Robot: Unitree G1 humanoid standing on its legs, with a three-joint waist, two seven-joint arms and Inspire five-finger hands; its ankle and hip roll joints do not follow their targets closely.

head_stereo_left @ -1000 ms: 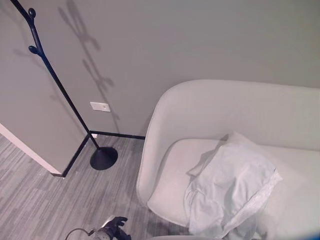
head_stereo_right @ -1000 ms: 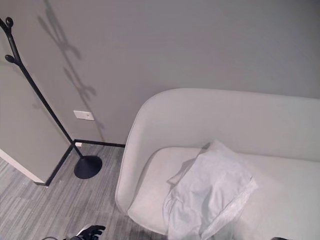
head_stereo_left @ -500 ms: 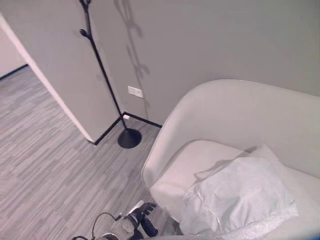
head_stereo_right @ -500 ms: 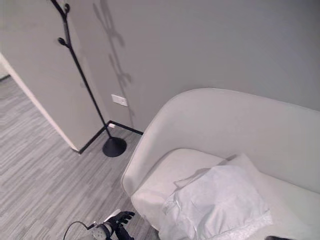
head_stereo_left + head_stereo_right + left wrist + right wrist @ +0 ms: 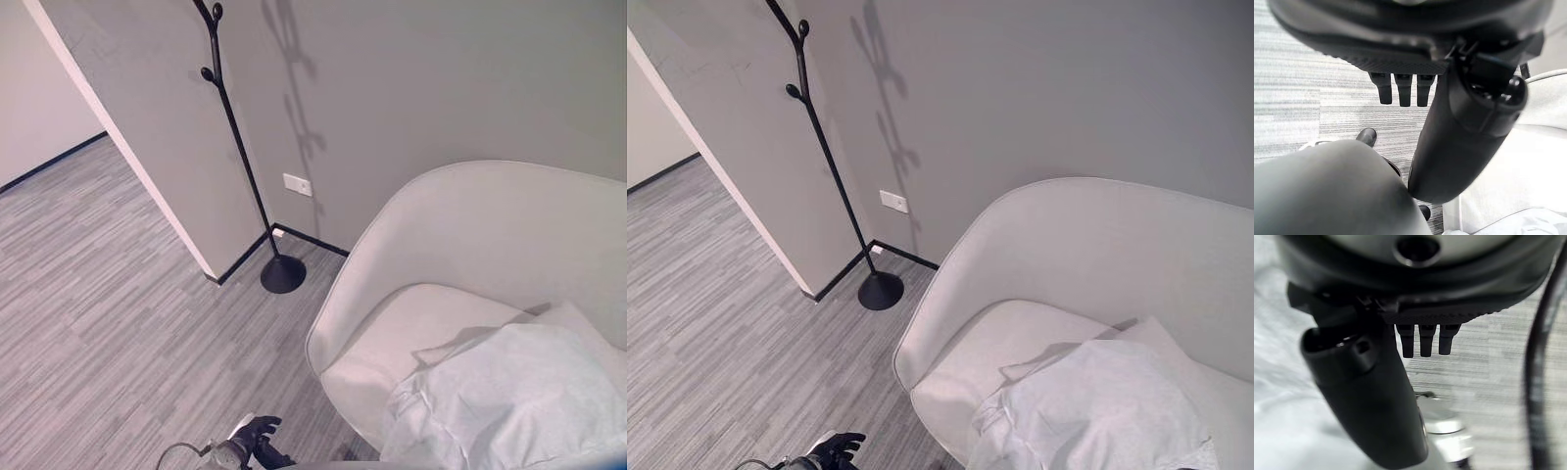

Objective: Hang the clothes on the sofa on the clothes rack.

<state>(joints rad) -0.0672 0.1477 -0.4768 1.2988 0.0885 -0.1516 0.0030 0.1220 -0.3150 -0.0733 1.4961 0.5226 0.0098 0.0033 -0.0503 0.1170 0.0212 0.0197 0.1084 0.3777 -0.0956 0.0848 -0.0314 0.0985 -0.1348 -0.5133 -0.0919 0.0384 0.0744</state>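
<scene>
A pale, crumpled garment point(image 5: 509, 401) lies on the seat of a light grey sofa point(image 5: 470, 225), toward its left end. The black clothes rack point(image 5: 240, 157) stands in the wall corner to the left of the sofa, its round base point(image 5: 282, 274) on the floor and its top pegs bare. My left hand point(image 5: 253, 436) hangs low in front of the sofa's left end, open and holding nothing. In its wrist view the fingers point(image 5: 1398, 90) are straight and the garment's edge point(image 5: 1528, 226) shows. My right hand point(image 5: 1371, 401) is open with nothing in it.
A grey wall runs behind the sofa, with a white socket point(image 5: 298, 183) near the rack. A partition wall point(image 5: 147, 137) ends left of the rack, with an opening beyond it. Grey striped floor point(image 5: 98, 294) stretches to the left and in front of the sofa.
The whole picture has shifted, so the camera has moved: rack and sofa now sit further right. The garment lies as before. My left hand stays low at the bottom edge.
</scene>
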